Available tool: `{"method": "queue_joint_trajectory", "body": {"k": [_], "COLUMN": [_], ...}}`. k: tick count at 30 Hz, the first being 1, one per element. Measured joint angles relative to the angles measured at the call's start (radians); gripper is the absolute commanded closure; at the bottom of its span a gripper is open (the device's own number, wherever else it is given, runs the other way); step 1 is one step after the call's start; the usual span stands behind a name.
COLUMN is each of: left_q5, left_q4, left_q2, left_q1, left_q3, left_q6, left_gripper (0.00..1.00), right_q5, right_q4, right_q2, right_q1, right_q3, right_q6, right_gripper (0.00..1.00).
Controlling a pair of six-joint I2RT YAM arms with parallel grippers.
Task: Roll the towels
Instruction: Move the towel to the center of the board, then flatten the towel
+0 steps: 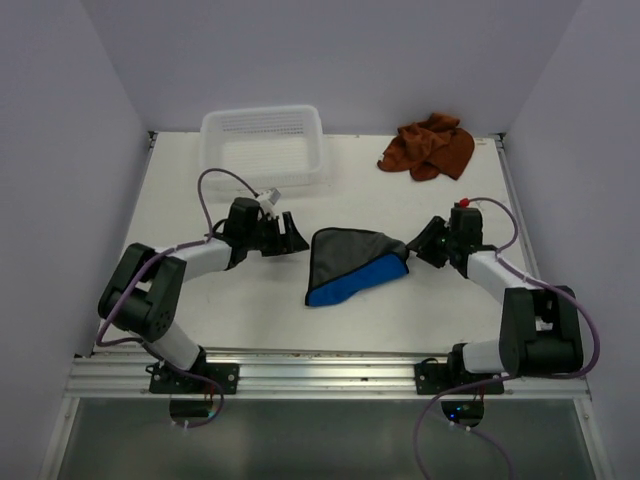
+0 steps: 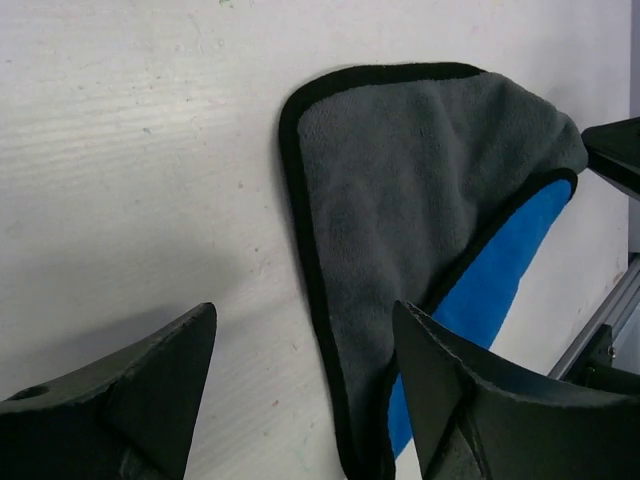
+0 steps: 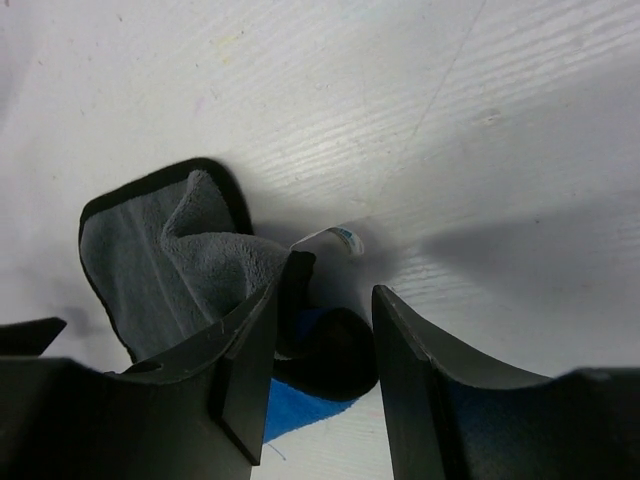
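Observation:
The blue towel (image 1: 350,265) lies folded in the middle of the table, grey side up with a black hem and a blue strip along its near edge. The rust-brown towel (image 1: 430,148) lies crumpled at the back right. My left gripper (image 1: 295,235) is open just left of the blue towel; in the left wrist view the towel's (image 2: 420,200) left hem runs between the spread jaws of the gripper (image 2: 305,310). My right gripper (image 1: 420,245) is open at the towel's right corner; in the right wrist view that bunched corner (image 3: 330,350) sits between the jaws of the gripper (image 3: 325,295).
A white mesh basket (image 1: 265,118) stands at the back left. The table's metal rail (image 1: 320,365) runs along the near edge. Grey walls close in both sides. A small white label (image 3: 345,237) sticks out of the towel's corner.

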Motion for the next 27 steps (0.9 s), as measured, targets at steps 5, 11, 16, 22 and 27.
{"method": "queue_joint_trajectory", "body": {"k": [5, 11, 16, 22, 27], "left_q5": [-0.019, -0.021, -0.021, -0.019, -0.013], "left_q4": [0.008, 0.023, 0.025, 0.045, 0.053], "left_q2": [0.111, 0.208, 0.259, 0.299, 0.343], "left_q1": [-0.014, -0.014, -0.015, -0.016, -0.017], "left_q3": [0.090, 0.169, 0.201, 0.232, 0.275], "left_q6": [0.001, 0.001, 0.001, 0.001, 0.001], "left_gripper": [0.32, 0.42, 0.47, 0.56, 0.58], "right_q5": [-0.090, -0.143, -0.174, -0.217, -0.226], "right_q4": [0.100, 0.187, 0.248, 0.312, 0.321], "right_q2": [0.059, 0.128, 0.203, 0.259, 0.260], "right_q1": [-0.011, -0.016, -0.017, -0.018, -0.019], "right_q3": [-0.021, -0.021, -0.019, -0.011, -0.009], "right_q6": [0.045, 0.089, 0.127, 0.157, 0.154], "right_gripper": [0.54, 0.55, 0.57, 0.73, 0.81]}}
